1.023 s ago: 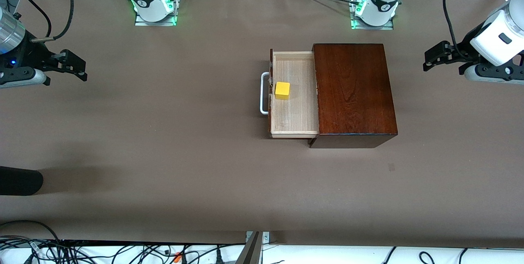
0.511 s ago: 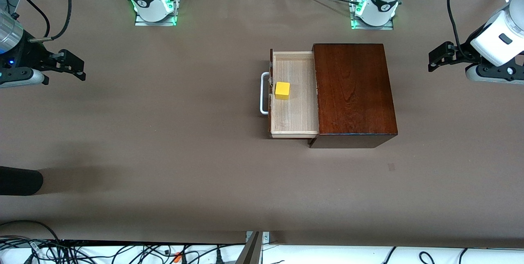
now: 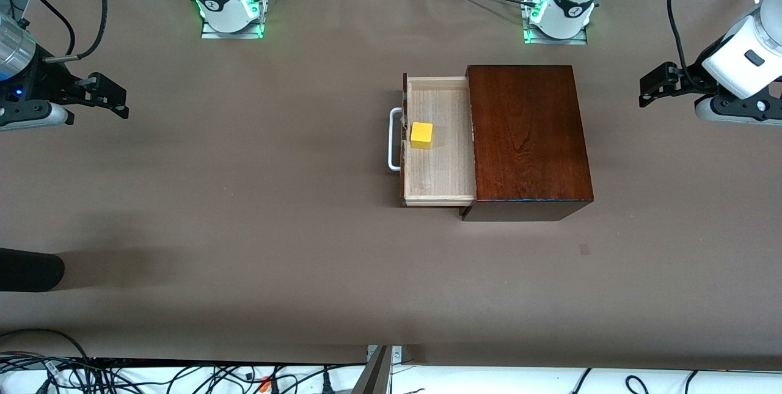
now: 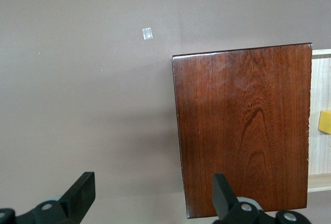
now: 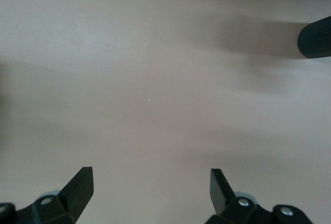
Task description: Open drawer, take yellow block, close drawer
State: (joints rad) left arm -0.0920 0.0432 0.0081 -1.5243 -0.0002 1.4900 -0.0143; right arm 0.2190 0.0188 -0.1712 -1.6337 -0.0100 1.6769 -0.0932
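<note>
**Brown tabletop with drawer pulled out, both arms raised at its ends**

Brown tabletop [image 3: 244, 211]. Right claw [image 3: 113, 101], spread wide and empty, hangs over the right arm's end. Mid-table, the drawer [image 3: 440, 174] stands open from the box [image 3: 528, 137], the yellow block [image 3: 421, 135] inside beside its handle [image 3: 394, 139]. Left claw [image 3: 654, 85], spread wide and empty, hangs over the left arm's end.

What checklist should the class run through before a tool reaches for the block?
1. Drawer pulled out of the box: ok.
2. Block uncovered, lying in the drawer near the handle: ok.
3. Right tool open, nothing in it, over bare table at the right arm's end: ok.
4. Left tool open, nothing in it, over the table beside the box: ok.
5. A tool over the block: not ok, both are off to the ends.
6. Drawer shut: not ok, comes last.
</note>
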